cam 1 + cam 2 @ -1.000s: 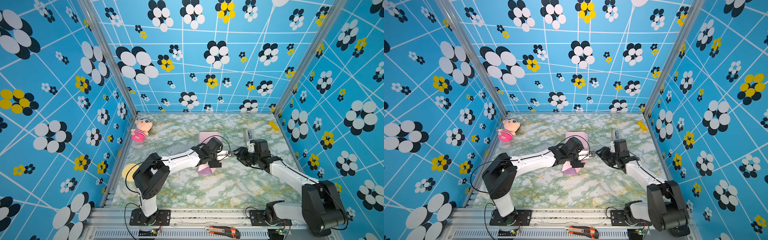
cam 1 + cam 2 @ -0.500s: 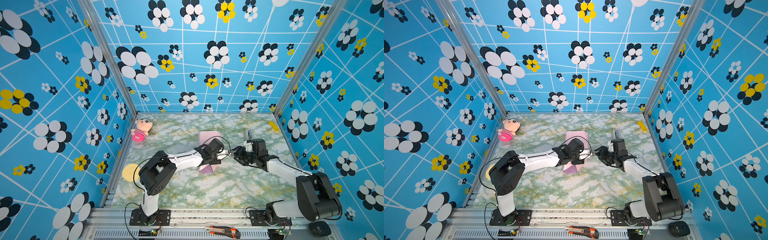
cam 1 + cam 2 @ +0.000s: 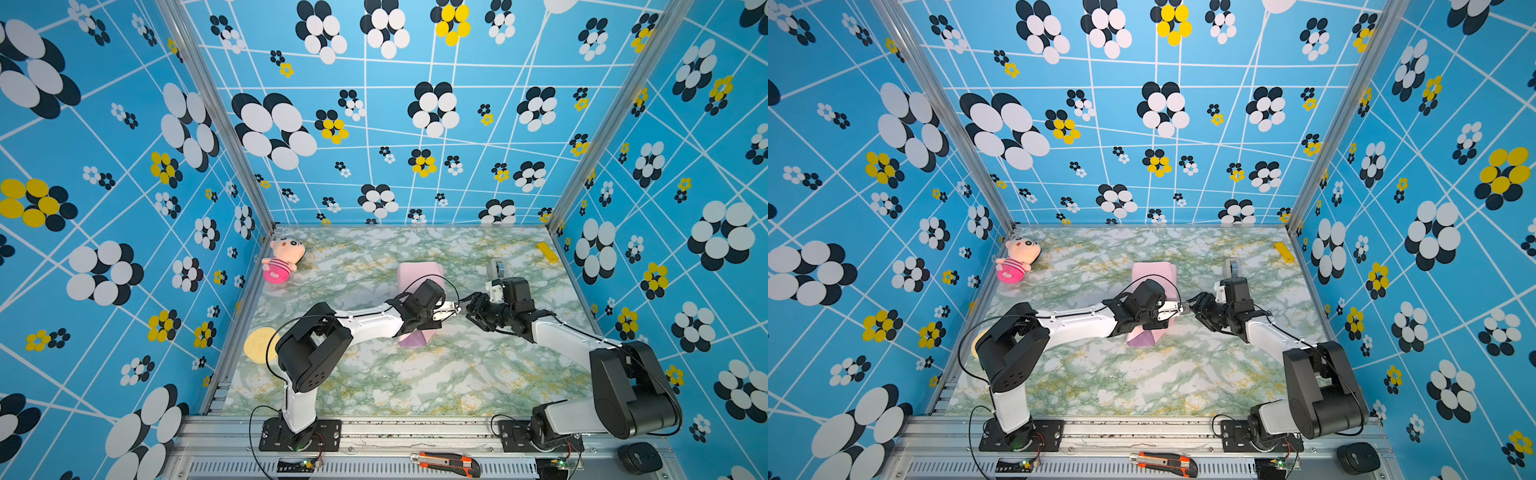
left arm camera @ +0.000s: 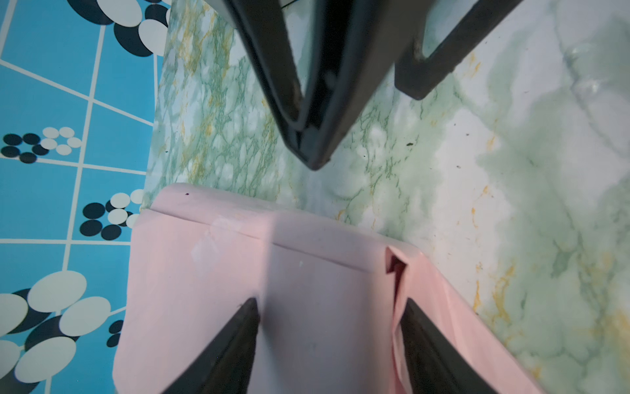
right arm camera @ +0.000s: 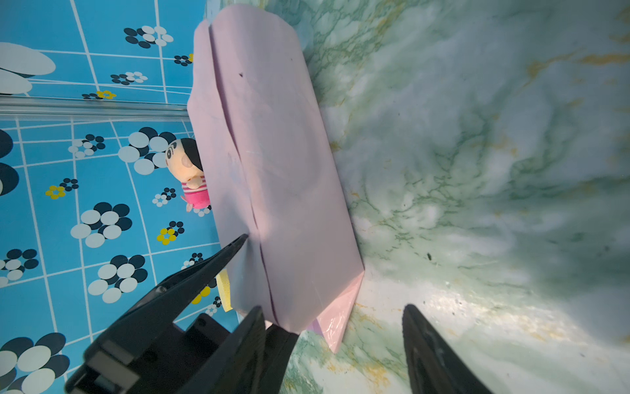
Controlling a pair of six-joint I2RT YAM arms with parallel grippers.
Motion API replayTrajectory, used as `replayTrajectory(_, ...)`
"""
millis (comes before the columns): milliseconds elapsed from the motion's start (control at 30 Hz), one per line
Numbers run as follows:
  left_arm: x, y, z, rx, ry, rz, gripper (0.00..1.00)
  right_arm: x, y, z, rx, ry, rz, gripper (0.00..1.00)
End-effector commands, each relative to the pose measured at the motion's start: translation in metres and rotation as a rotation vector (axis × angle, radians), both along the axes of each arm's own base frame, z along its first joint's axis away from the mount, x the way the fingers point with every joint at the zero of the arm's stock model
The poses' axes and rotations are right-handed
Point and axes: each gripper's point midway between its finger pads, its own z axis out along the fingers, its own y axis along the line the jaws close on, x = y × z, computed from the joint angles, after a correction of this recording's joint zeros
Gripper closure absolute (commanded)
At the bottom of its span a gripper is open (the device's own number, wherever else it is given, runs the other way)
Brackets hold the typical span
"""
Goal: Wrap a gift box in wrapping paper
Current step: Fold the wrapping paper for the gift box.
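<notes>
Paper [image 3: 417,270] folded into long bundle mid-table [image 3: 415,374], can't see box. My left gripper [image 4: 330,303] spread, tips on bundle top. Right gripper [image 5: 330,310] spread, empty, just beside bundle.

Wrapping paper [image 3: 417,270]: pale pink face, lilac at one end. Table [image 3: 415,382]: white and green marble pattern with yellow veins. Walls [image 3: 124,166]: bright blue, white grid lines, black-and-white and black-and-yellow flowers. Plush doll [image 3: 282,259]: peach face, black hair, pink-and-white stripes. Round disc [image 3: 257,345]: pale yellow. Knife [image 3: 446,462]: orange and black. Left arm [image 3: 365,324], right arm [image 3: 561,336]: white shells, black joints.
</notes>
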Motion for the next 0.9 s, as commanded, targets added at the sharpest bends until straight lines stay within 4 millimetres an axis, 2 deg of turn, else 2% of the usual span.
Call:
replayTrajectory(0, -0.01, 0.008, 0.03, -0.117, 0.087, 0.043, 0.26, 0.005, 0.0, 0.032, -0.103, -0.162, 0.06, 0.34)
replayTrajectory(67, -0.006, 0.014, 0.059, -0.229, 0.113, 0.1, 0.22, 0.005, 0.0, 0.048, -0.176, -0.251, 0.111, 0.33)
replayTrajectory(133, -0.002, 0.029, 0.084, -0.335, 0.148, 0.173, 0.21, 0.004, 0.003, 0.064, -0.26, -0.338, 0.198, 0.33)
replayTrajectory(200, 0.0, 0.046, 0.099, -0.421, 0.185, 0.253, 0.21, 0.001, 0.01, 0.076, -0.35, -0.423, 0.321, 0.31)
replayTrajectory(267, 0.0, 0.065, 0.105, -0.501, 0.247, 0.35, 0.22, -0.003, 0.019, 0.086, -0.452, -0.514, 0.452, 0.27)
replayTrajectory(400, -0.013, 0.099, 0.094, -0.642, 0.387, 0.524, 0.23, -0.01, 0.035, 0.096, -0.665, -0.712, 0.728, 0.2)
replayTrajectory(533, -0.029, 0.12, 0.067, -0.746, 0.488, 0.659, 0.26, -0.014, 0.048, 0.089, -0.851, -0.917, 1.0, 0.17)
replayTrajectory(600, -0.036, 0.12, 0.056, -0.788, 0.532, 0.675, 0.26, -0.015, 0.052, 0.082, -0.914, -0.977, 1.111, 0.17)
replayTrajectory(733, -0.039, 0.123, 0.032, -0.767, 0.532, 0.741, 0.29, -0.001, 0.054, 0.084, -0.917, -1.001, 1.089, 0.16)
replayTrajectory(867, -0.037, 0.119, 0.011, -0.723, 0.522, 0.754, 0.3, -0.004, 0.057, 0.074, -0.894, -0.981, 1.159, 0.16)
